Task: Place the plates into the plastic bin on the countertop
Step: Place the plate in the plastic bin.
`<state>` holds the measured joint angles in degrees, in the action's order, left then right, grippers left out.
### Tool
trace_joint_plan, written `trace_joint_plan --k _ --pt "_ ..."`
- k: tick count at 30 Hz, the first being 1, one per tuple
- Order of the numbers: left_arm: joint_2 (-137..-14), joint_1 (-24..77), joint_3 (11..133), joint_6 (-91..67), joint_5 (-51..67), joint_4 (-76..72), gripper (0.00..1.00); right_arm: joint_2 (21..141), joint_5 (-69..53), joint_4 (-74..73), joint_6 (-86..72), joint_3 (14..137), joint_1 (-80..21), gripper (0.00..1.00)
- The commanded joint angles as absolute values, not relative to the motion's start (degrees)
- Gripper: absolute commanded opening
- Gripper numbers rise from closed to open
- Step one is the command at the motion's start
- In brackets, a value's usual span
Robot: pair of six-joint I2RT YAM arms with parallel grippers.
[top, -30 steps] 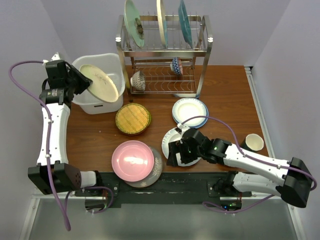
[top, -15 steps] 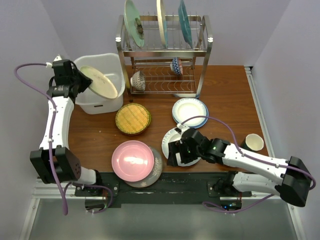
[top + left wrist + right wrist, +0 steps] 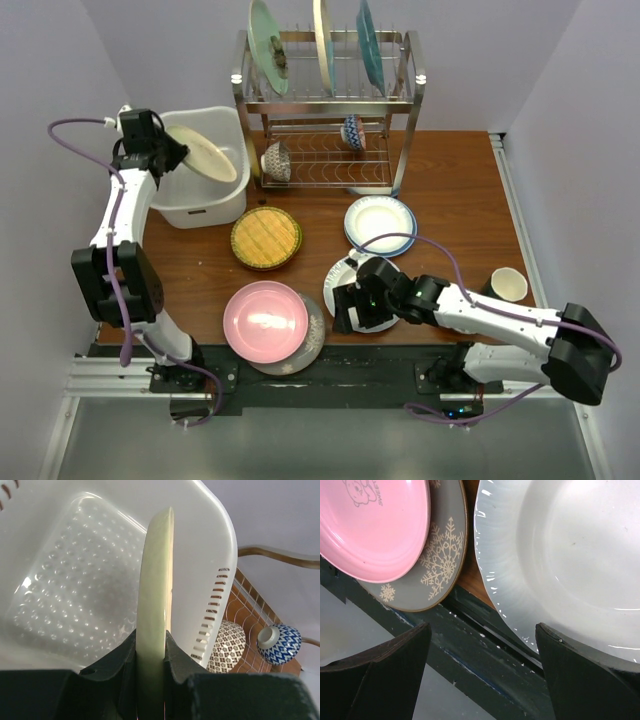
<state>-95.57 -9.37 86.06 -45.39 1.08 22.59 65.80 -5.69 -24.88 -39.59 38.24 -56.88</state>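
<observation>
Plates lie about the tabletop (image 3: 450,180) in the top view. One cream plate (image 3: 208,155) hangs tilted over the plastic bin (image 3: 200,215), clamped at its rim by the left pincer (image 3: 170,153). To do this step well, I judge the plate should go down until its far edge meets the bin floor before the grip lets go, clear of the dish rack (image 3: 330,100) just beside the bin. The right pincer (image 3: 350,310) hovers at the near edge of a white plate (image 3: 335,276); a woven yellow plate (image 3: 266,237) and a pink plate (image 3: 262,318) lie nearby.

From the left wrist, the cream plate shows edge-on between tight fingers (image 3: 120,660), the bin floor beneath it and two patterned bowls (image 3: 227,647) beyond the wall.

From the right wrist, the fingers stand wide apart, holding nothing, with the white plate's rim ahead. The pink plate rests on a grey plate (image 3: 440,555) close by and could be bumped.
</observation>
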Motion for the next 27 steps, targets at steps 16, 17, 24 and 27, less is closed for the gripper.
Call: trace_joint_plan --k 16,17,24,27 --pt "-106.34 -10.19 95.53 -44.30 2.55 14.14 0.00 70.14 -8.44 -20.39 -39.29 39.90 -57.04 0.89" --pt "-106.70 -10.28 96.32 -43.77 2.20 15.54 0.00 70.14 -8.52 -20.39 -39.37 39.90 -57.04 0.89" --pt "-110.38 -10.63 98.35 -38.15 4.65 20.91 0.00 70.05 -8.96 -20.21 -39.46 39.73 -57.04 0.89" --pt "-111.35 -10.63 98.96 -35.69 5.80 23.11 0.04 69.79 -9.05 -19.87 -39.55 39.29 -57.04 0.89"
